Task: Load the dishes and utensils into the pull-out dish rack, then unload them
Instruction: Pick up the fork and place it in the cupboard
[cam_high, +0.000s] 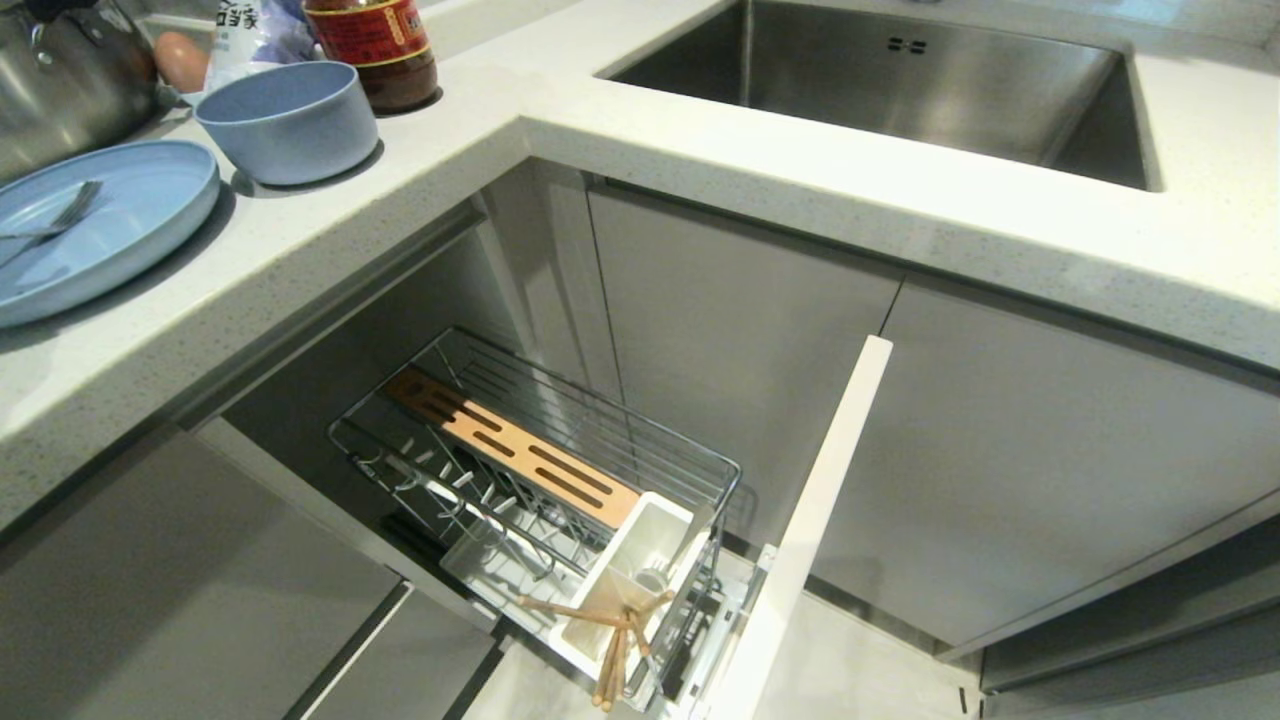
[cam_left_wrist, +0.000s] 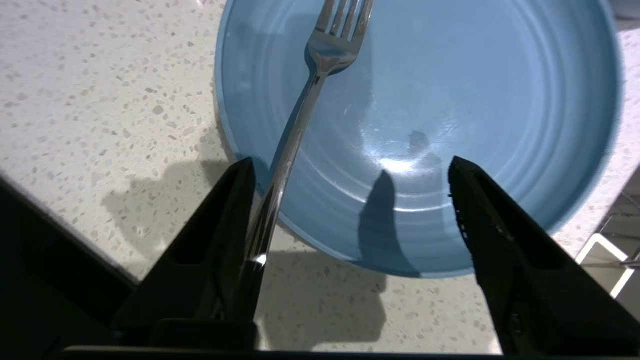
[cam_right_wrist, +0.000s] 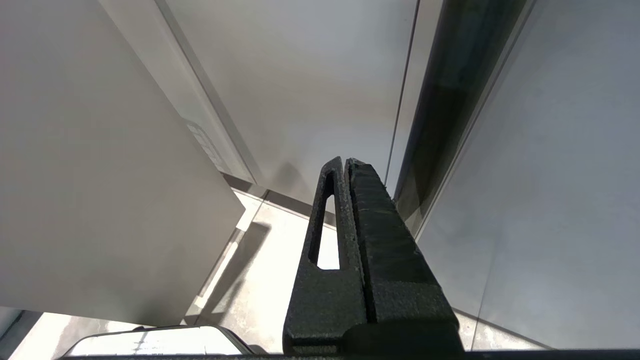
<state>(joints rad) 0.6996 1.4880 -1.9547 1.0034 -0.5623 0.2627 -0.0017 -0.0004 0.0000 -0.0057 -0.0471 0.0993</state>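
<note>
— Left claw (cam_left_wrist: 350, 200): spread wide, empty, over plate (cam_left_wrist: 450, 100) on bench (cam_left_wrist: 100, 100). Fork (cam_left_wrist: 305, 110) lies across plate rim, handle beside one finger.
— Rack (cam_high: 560, 470) pulled out below; chopsticks (cam_high: 610, 640) in cup. Right claw (cam_right_wrist: 347, 165) closed by cabinets.

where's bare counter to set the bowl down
Bare counter runs between the bowl and the sink, and along the sink's front edge. The left corner is crowded: plate with fork, bowl, bottle, pot.

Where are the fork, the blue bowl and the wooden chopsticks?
fork (cam_left_wrist: 300, 125), left wrist view, on its handle.
blue bowl (cam_high: 290, 135), head view, on its outer wall.
wooden chopsticks (cam_high: 610, 660), head view, on the sticks below the white cup.
</note>
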